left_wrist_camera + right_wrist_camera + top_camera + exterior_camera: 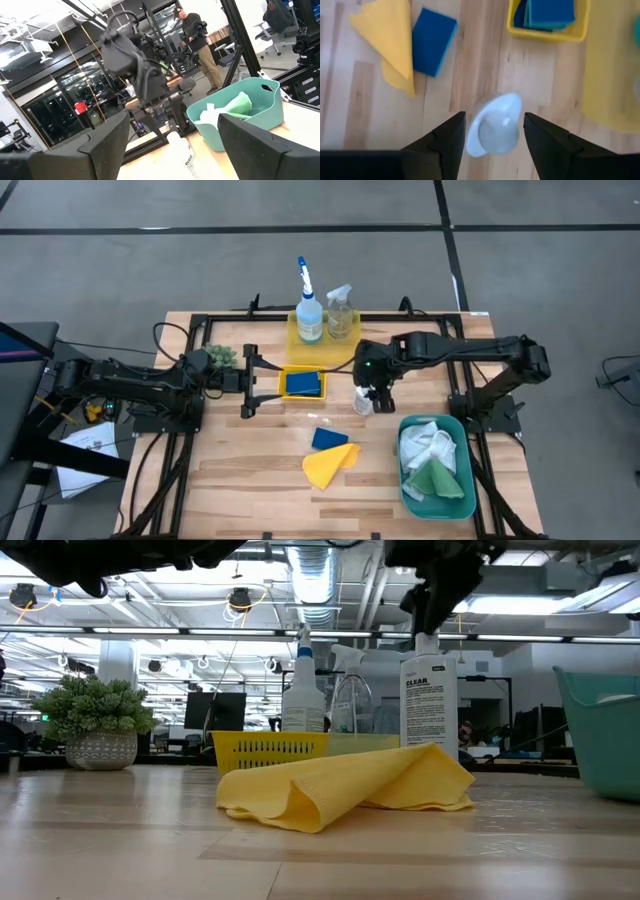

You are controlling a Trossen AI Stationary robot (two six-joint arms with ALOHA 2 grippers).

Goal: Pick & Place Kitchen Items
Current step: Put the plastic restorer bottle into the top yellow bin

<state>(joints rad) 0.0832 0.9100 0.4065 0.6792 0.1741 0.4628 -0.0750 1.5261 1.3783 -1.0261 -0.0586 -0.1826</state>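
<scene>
Wooden tabletop (250, 480) carries everything. Teal bin (452, 480) at the right front corner holds white and green cloths (432, 465); the low view cuts it off at the frame edge, showing only one wall. Large yellow tray (290, 330) at the back edge holds the blue-white spray bottle (308, 310) and clear spray bottle (340, 310). Yellow cloth (328, 465) lies folded near the front centre, hiding part of the loose blue sponge (328, 438); the low view hides that sponge entirely.

Small yellow tray (302, 384) at mid-table holds more sponges.

Small white bottle (363, 402) stands right of it; label reads "CLEAR" in the low view, finer print illegible.

Right gripper (492, 131) straddles its cap, fingers apart, contact unclear. Left gripper (170, 142) hovers left of the small tray, fingers spread, empty.
</scene>
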